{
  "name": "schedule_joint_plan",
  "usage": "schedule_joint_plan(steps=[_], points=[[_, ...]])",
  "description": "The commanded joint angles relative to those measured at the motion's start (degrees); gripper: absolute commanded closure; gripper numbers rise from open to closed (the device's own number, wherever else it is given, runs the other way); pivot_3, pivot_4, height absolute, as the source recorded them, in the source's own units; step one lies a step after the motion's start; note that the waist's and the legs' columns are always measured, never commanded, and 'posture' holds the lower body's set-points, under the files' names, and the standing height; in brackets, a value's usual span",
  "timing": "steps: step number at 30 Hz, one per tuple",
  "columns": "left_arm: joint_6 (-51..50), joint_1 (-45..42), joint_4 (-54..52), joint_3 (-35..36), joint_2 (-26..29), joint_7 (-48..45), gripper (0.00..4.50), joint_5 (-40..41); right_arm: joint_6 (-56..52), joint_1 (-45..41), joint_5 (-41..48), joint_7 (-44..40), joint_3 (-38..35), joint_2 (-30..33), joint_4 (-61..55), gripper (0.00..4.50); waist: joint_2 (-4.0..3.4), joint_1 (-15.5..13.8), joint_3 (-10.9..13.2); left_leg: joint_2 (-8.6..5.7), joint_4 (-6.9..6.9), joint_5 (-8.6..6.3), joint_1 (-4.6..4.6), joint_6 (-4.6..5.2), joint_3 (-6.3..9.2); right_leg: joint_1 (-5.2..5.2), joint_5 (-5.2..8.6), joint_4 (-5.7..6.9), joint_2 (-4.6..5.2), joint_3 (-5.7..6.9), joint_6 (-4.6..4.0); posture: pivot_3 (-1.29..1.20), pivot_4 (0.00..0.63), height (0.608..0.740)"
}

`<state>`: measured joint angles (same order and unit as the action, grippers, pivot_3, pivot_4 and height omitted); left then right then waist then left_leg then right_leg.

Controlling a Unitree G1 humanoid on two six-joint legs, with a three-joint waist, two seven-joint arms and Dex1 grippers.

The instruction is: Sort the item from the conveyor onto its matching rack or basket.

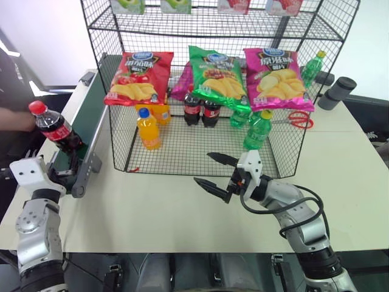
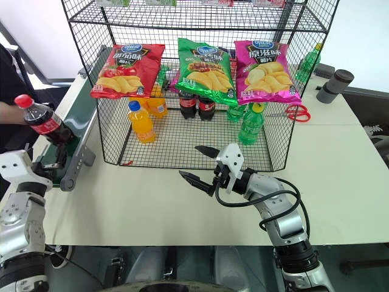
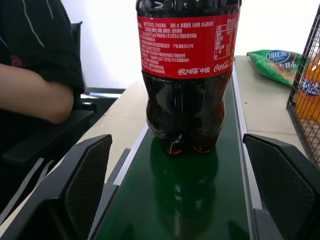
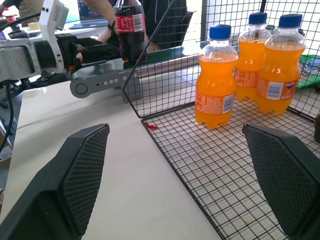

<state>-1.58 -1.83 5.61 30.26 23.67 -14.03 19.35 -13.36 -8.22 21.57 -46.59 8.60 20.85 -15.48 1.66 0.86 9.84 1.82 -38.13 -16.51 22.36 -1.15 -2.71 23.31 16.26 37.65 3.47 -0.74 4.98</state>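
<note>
The item, a cola bottle (image 1: 56, 129) with a red cap and red label, stands upright on the near end of the dark green conveyor (image 1: 92, 115). My left gripper (image 1: 63, 174) is open at the belt's end. Its two fingers flank the belt on either side of the bottle's (image 3: 186, 75) base without touching it. My right gripper (image 1: 203, 168) hangs open and empty over the table, just in front of the black wire rack (image 1: 200, 146). In the right wrist view the bottle (image 4: 129, 27) shows beyond the rack's corner.
Red, green and pink chip bags (image 1: 214, 76) hang on the rack's front. Inside stand two cola bottles (image 1: 200, 109), orange bottles (image 1: 149, 129) and green bottles (image 1: 258, 131). Red scissors (image 1: 298, 119) and grey cylinders (image 1: 336, 92) lie at the right. A person's forearm (image 3: 35, 95) rests left of the conveyor.
</note>
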Motion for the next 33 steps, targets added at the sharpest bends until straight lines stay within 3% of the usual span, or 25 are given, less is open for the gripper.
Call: schedule_joint_plan(steps=[1,16,19,21,29,33], points=[[1.34,0.23,-1.25,0.85,0.79,0.21,0.00,-0.19,0.41,-0.49,0.88,-0.17,-0.04,-0.16,-2.12,0.06,0.00,0.00,0.00,0.00,0.00,0.00,0.00,0.00,0.00,0.00,0.00,0.00,0.00,0.00,0.00,0.00,0.150,0.740],[1.25,0.53,-1.69,0.98,0.79,0.34,0.00,-0.23,-0.06,-0.27,0.97,-0.35,0.23,0.01,-2.47,0.06,0.00,0.02,0.00,0.00,0.04,0.00,0.02,-0.01,0.00,0.02,0.00,-0.05,0.05,0.00,-0.01,0.00,0.150,0.740],[1.16,0.74,-2.15,1.02,0.73,0.54,0.76,-0.19,-0.05,-0.35,0.91,-0.40,0.27,0.00,-2.39,0.00,0.00,0.01,0.00,0.00,0.06,0.00,0.02,-0.01,0.00,0.02,0.00,-0.06,0.05,0.00,-0.01,0.00,0.150,0.740],[1.09,0.92,-2.61,1.12,0.74,0.78,1.60,-0.12,-0.02,-0.36,0.87,-0.40,0.28,-0.01,-2.37,0.00,0.00,-0.02,0.00,0.00,0.07,0.00,0.02,-0.01,0.00,0.02,0.00,-0.07,0.06,0.00,-0.01,0.00,0.150,0.740],[1.50,1.03,-8.58,3.00,2.01,-1.19,1.67,3.82,-0.17,-0.89,1.08,-0.42,-0.15,0.19,-2.53,0.00,0.01,0.03,0.01,0.00,0.10,-0.01,0.08,-0.02,0.02,0.07,0.01,-0.12,0.08,0.01,-0.02,0.00,0.150,0.740],[-3.23,1.14,-16.66,3.93,5.65,-6.06,1.67,11.05,-1.57,-2.13,2.31,-0.80,-1.53,1.20,-3.04,0.00,0.05,0.04,0.03,0.00,0.11,-0.01,0.17,-0.02,0.02,0.11,0.00,-0.20,0.09,0.02,-0.02,0.00,0.150,0.740]])
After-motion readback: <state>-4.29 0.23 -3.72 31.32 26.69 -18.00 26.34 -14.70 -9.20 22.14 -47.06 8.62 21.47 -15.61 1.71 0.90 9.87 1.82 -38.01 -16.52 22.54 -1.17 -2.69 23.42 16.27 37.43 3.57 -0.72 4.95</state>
